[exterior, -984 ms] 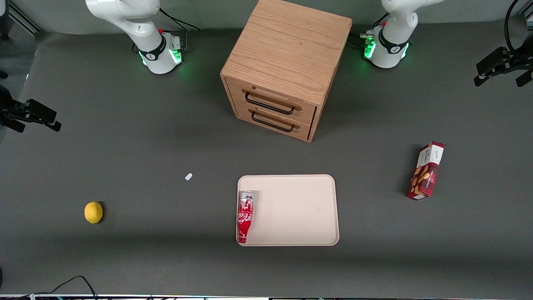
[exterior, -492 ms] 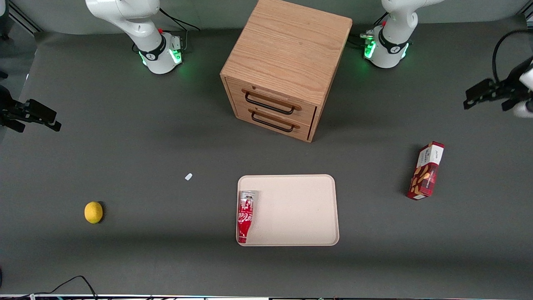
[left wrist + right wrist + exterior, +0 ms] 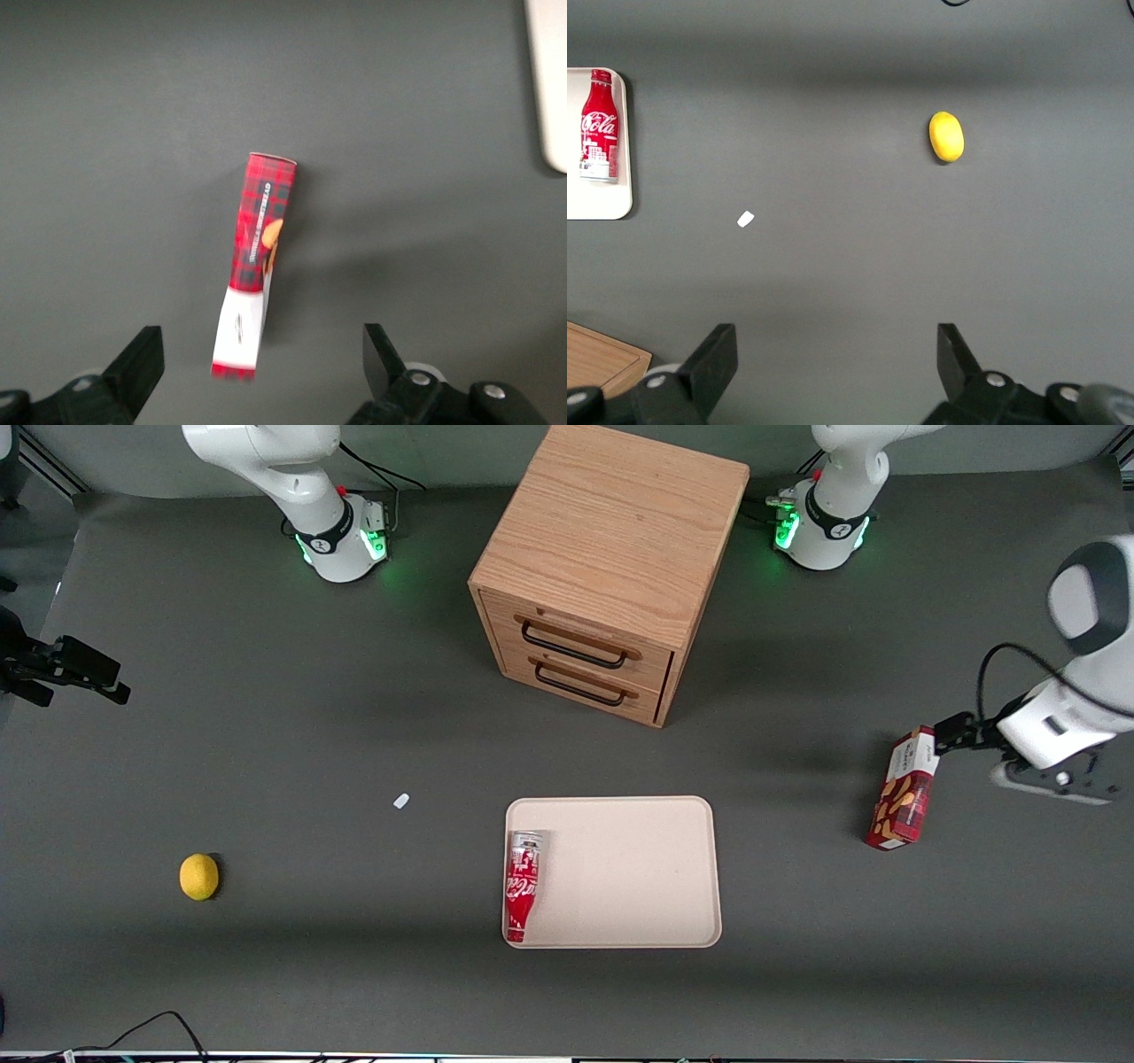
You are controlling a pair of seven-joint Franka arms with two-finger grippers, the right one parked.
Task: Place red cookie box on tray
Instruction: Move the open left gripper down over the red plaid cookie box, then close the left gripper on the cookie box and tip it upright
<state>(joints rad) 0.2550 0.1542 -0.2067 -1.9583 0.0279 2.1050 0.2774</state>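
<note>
1. Gripper (image 3: 262, 359) up above the table (image 3: 266, 974) toward the working arm's end, over the white end of the red cookie box (image 3: 906, 788); black fingers (image 3: 142, 359) spread wide, touching nothing.
2. Red cookie box (image 3: 257, 266): slim cardboard rectangle, tartan-red with a white label end and tan cookie pictures, resting on a narrow side on the mat, well apart from the tray (image 3: 638, 815).
3. Long axis of the box roughly running from the front camera toward the arm bases, slightly slanted; white end farther from the camera, red end nearer.
4. Tray: flat beige rectangle, matte, rounded corners, low rim, in front of the cabinet (image 3: 611, 558) and nearer the camera.
5. Cola bottle (image 3: 522, 884) lying in the tray along the edge toward the parked arm's end.
6. Cabinet: light wood with visible grain, two drawers, dark bar handles.
7. Toward the parked arm's end: a smooth yellow lemon (image 3: 198, 876) and a small white scrap (image 3: 401, 801) on the dark grey mat.
</note>
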